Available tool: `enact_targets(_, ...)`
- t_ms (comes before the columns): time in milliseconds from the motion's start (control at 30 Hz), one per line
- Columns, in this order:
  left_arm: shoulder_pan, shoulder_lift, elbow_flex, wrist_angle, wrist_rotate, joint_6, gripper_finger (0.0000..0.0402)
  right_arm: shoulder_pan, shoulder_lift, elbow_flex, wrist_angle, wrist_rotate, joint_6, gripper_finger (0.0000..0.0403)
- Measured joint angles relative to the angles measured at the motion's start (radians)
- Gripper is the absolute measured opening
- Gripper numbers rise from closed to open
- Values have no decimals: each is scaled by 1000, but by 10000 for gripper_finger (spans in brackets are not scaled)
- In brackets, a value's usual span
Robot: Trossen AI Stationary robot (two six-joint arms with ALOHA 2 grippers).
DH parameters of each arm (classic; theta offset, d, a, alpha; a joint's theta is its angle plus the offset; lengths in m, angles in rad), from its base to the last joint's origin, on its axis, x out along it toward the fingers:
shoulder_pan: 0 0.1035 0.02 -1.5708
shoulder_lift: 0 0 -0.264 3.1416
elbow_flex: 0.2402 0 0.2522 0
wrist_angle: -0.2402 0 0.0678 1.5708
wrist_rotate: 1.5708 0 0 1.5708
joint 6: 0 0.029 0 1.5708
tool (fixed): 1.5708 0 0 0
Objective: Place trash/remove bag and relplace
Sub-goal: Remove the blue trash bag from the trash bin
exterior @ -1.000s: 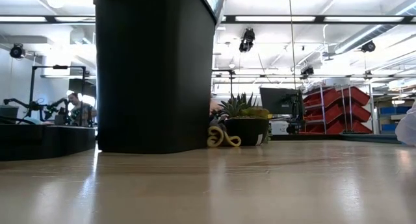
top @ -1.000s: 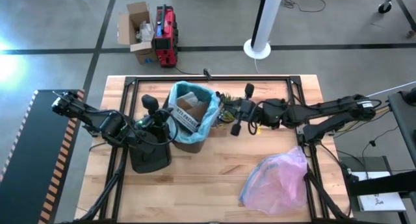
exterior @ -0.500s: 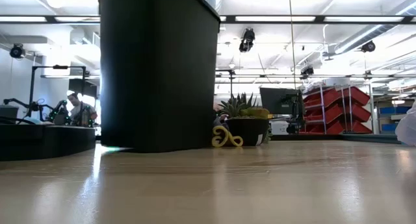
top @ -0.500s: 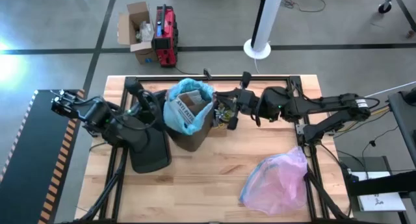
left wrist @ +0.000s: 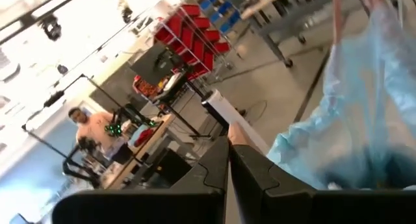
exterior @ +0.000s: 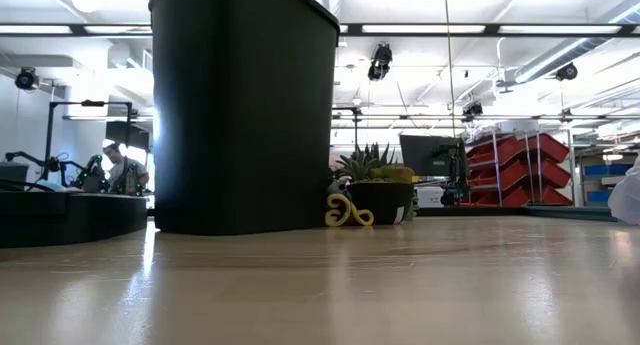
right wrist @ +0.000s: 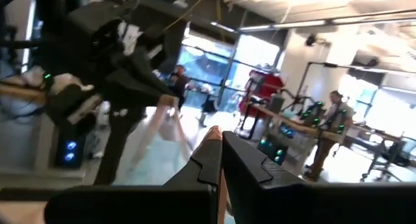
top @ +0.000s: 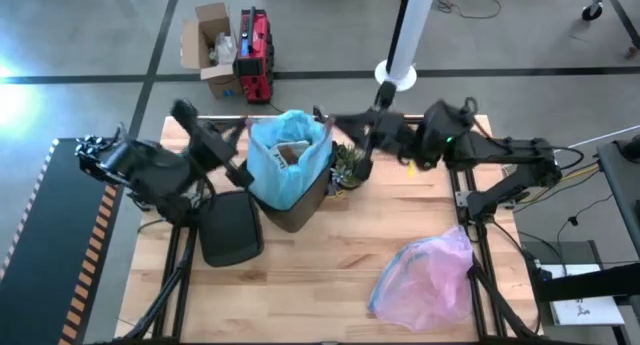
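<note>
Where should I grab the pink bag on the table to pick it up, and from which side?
Best guess: take the pinkish bag at its bunched, narrower top end, coming from above with the right gripper, whose arm is on that side. The bag lies slumped flat and loose on the table, so gathered folds should pinch better than the spread sheet. Nothing lies on it.

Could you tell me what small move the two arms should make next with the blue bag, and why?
Probably keep lifting together. The left gripper and right gripper are each shut on a side of the bag. Its top is drawn up above the bin with trash inside, but its lower part sits in the bin.
</note>
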Motion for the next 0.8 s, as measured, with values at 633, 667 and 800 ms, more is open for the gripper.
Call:
enact_targets(633, -2, -26, 380, 139, -8, 45, 0, -88, 69, 446, -253, -2, 19, 0)
enact_targets(667, -1, -25, 388, 143, 6, 44, 0, -88, 76, 457, -256, -3, 19, 0)
enact_targets(800, -2, -24, 416, 194, 232, 3, 0, -86, 109, 505, -238, -16, 38, 0)
